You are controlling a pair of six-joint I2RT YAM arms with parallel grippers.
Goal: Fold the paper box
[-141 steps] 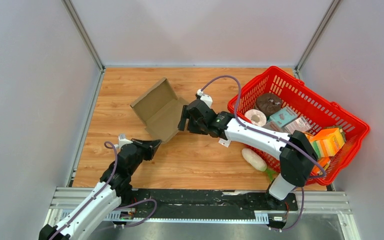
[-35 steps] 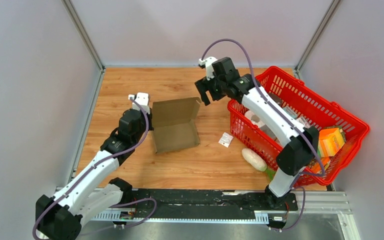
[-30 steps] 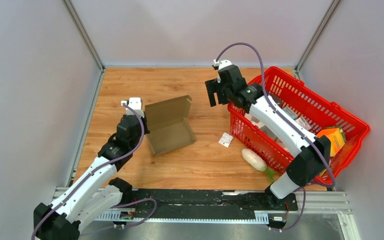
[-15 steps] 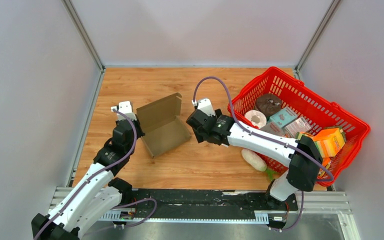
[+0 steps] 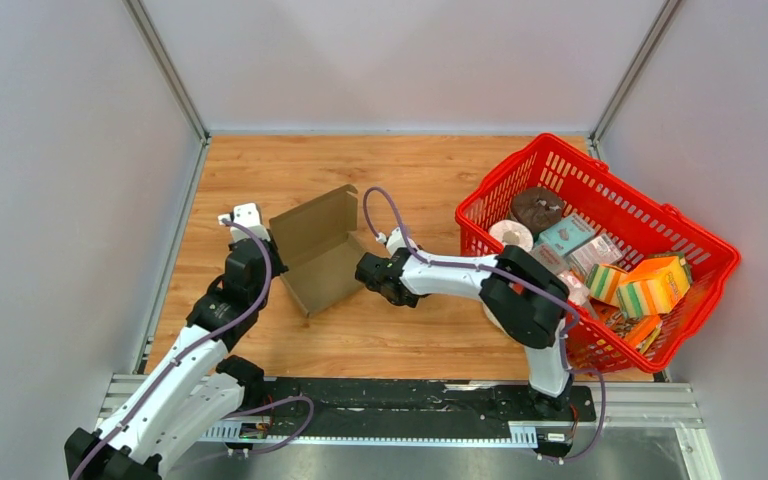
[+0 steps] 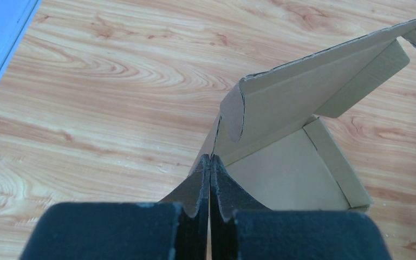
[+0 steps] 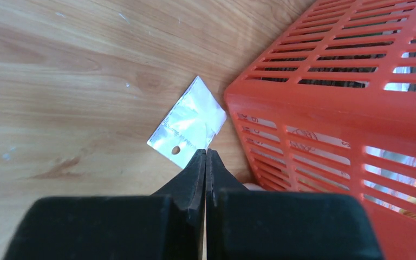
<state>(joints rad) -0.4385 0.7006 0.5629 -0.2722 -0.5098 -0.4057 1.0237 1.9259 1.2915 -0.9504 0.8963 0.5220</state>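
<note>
Brown cardboard paper box (image 5: 328, 268) sits on the wooden tabletop (image 5: 410, 170), left of centre, half-formed: base flat, low side walls up, lid (image 5: 312, 213) standing tilted on the far side with a side flap bent inward. My left jaws are clamped tight on the lid's left side flap, right at the corner where the lid hinges. In the left wrist view the cardboard edge runs straight down between the fingertips (image 6: 199, 181). My right jaws are pressed together with nothing between them. From above, the right wrist sits just beside the box's right corner, forearm stretched across the tabletop from the basket side; can't tell if it touches the cardboard. The right wrist view shows the closed tips over the near edge of a small white packet (image 7: 187, 125) lying flat on the wood, just beside the wall of the red plastic basket (image 7: 325, 116). Contact with the packet is unclear. The basket sits at the right of the tabletop, apart from the box, loaded with assorted goods: a dark round item, a white roll, small cartons, orange and green blocks.
</note>
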